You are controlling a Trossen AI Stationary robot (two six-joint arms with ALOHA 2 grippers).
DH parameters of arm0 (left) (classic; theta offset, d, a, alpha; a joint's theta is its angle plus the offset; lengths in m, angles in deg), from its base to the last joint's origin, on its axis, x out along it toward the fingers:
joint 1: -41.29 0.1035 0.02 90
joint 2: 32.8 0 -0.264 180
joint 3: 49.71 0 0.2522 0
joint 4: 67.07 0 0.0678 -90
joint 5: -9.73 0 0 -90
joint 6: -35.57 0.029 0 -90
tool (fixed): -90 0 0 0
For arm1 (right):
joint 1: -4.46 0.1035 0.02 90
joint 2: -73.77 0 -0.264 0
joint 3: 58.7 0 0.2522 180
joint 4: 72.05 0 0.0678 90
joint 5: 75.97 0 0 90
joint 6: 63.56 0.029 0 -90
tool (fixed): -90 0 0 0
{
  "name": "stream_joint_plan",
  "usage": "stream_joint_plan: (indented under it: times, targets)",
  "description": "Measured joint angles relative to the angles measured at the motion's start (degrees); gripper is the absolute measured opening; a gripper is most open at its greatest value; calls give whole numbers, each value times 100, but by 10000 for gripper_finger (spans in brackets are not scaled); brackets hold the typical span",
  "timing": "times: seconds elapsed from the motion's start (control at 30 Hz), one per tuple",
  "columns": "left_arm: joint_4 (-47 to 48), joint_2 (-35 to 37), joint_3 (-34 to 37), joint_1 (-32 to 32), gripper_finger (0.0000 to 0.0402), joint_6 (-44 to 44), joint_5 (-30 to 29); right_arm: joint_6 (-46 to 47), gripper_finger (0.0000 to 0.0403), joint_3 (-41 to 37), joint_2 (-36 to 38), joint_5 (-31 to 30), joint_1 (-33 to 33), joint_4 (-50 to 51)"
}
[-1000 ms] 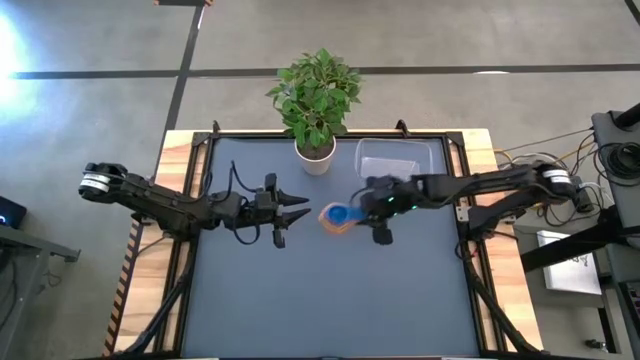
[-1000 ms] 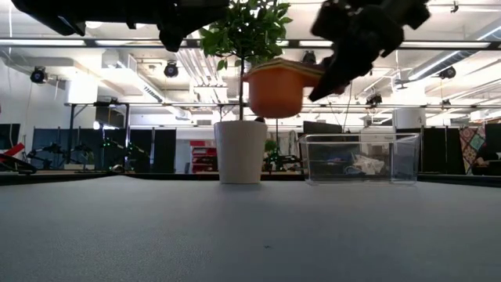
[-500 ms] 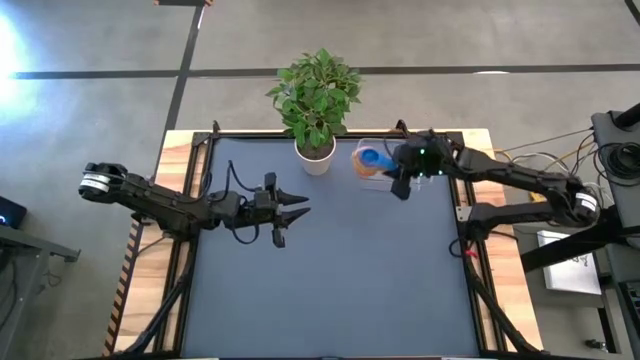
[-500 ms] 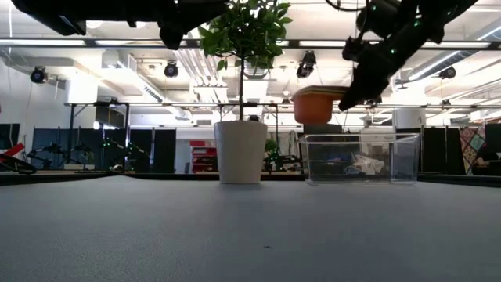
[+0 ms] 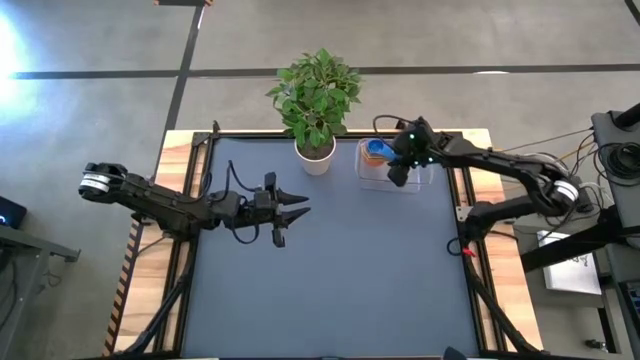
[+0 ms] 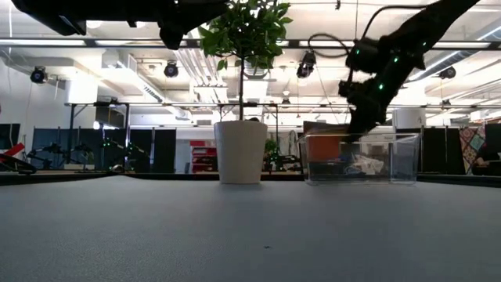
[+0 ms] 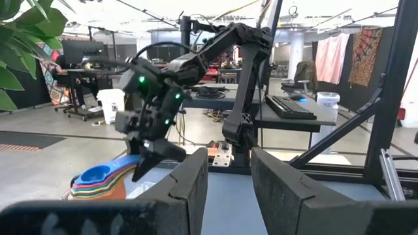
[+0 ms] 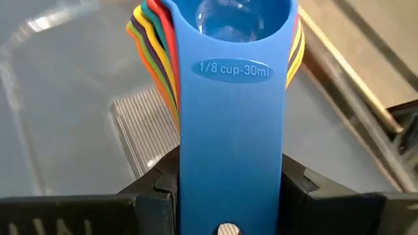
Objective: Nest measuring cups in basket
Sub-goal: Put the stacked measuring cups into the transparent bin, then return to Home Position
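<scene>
The measuring cups (image 5: 375,153) are nested in one stack, a small blue cup on top and an orange one (image 6: 329,147) outermost. My right gripper (image 5: 393,162) is shut on the stack's handles, at the table's far right. It holds the stack inside the walls of the clear basket (image 5: 415,172); whether the stack touches the basket's floor I cannot tell. My left gripper (image 5: 298,206) is open, above the table left of centre. The left wrist view shows the stack (image 7: 98,183) and my right gripper (image 7: 149,160) past my left gripper's (image 7: 228,179) fingers. My right gripper (image 8: 228,189) pinches the fanned stack of flat handles between its two fingers (image 8: 297,189). The blue handle (image 8: 228,137), marked 1/8 cup-30ml, lies on top. The fingers come from the table's right, slanting downward (image 6: 362,125), in line with the handles. The cups sit upright beyond the fingertips.
A white pot with a leafy plant (image 5: 316,158) stands just left of the basket (image 6: 391,160) at the far edge. The table's dark mat (image 5: 330,290) has a raised black rim; wood shows outside it. Cables and equipment lie off the table's right side.
My right gripper has carried the stack from above the table's middle toward the far right, over the basket, then down until the cups are inside its walls. The stack has stayed upright in the hold.
</scene>
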Motion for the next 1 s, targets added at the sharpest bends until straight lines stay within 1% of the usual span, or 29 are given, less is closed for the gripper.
stream_joint_plan:
  times: [0.13, 0.33, 0.4, 0.5, 0.6, 0.73, 0.9, 1.0]
  targets:
    - [8, -1, 0, 1, 100, 1, 0, -250, 131, 0, -407, 6, -2, 57]
    - [27, -11, 0, 0, 100, 1, 0, -341, 132, 0, -925, 2, -25, 28]
    - [42, -11, 0, 0, 100, 1, 0, -284, 139, 0, -1028, 11, -25, 27]
    - [72, -11, 0, 0, 100, 1, 0, -202, 161, 2, -1096, 15, -23, 23]
    - [108, -11, 0, 0, 100, 1, 2, -193, 186, 2, -1031, -27, -23, 25]
    - [124, -11, 0, 0, 100, 1, 0, -23, 212, 2, -747, -35, -23, 55]
    - [127, -11, 0, 2, 100, 0, 0, 209, 231, 2, -216, -309, -22, 162]
    - [127, -11, 0, 0, 100, -2, 0, 214, 237, 2, 90, -295, -22, 333]
